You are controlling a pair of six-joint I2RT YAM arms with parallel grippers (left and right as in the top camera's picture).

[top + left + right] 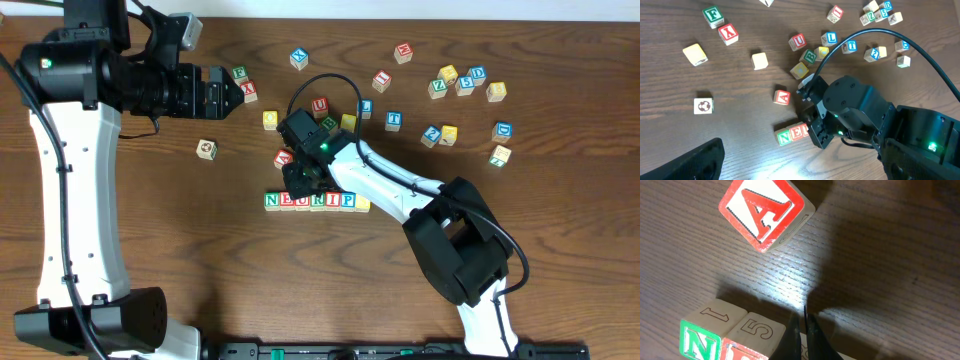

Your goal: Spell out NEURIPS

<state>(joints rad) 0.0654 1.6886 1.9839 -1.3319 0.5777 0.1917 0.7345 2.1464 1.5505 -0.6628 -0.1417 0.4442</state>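
Note:
The wooden cubes N, E, U, R, I, P [308,201] lie in a row near the table's middle, with a yellow-faced cube [362,204] at the row's right end. My right gripper [300,182] hangs just behind the row's left part, shut with nothing in it. In the right wrist view its closed fingertips [803,330] sit over the cubes next to the N [700,342] and the E [747,350]. In the left wrist view, N [784,136] and E [799,131] show beside the right gripper [819,141]. My left gripper [228,92] is open and empty at the back left.
A red A cube [284,158] lies just behind the row, close to the right gripper. More cubes cluster around U [319,104] and scatter across the back right [465,82]. F [239,73] and Y [249,91] sit by the left gripper's tips.

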